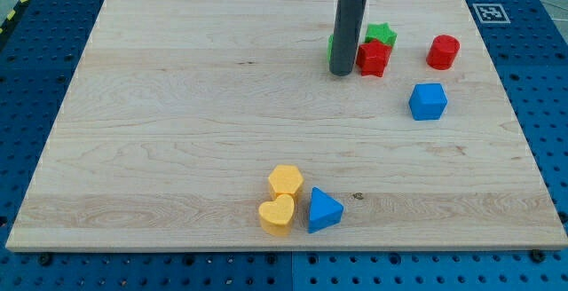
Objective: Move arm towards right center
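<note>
My tip beside red block

A pale wooden tabletop is carrying eight blocks. Red star, green star, red cylinder and blue cube are sitting upper right. Yellow hexagon, yellow heart and blue triangle are clustering at the bottom.

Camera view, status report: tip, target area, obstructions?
My tip at top centre, just left of the red star block. Right centre unreached. Blue cube near the path.
</note>
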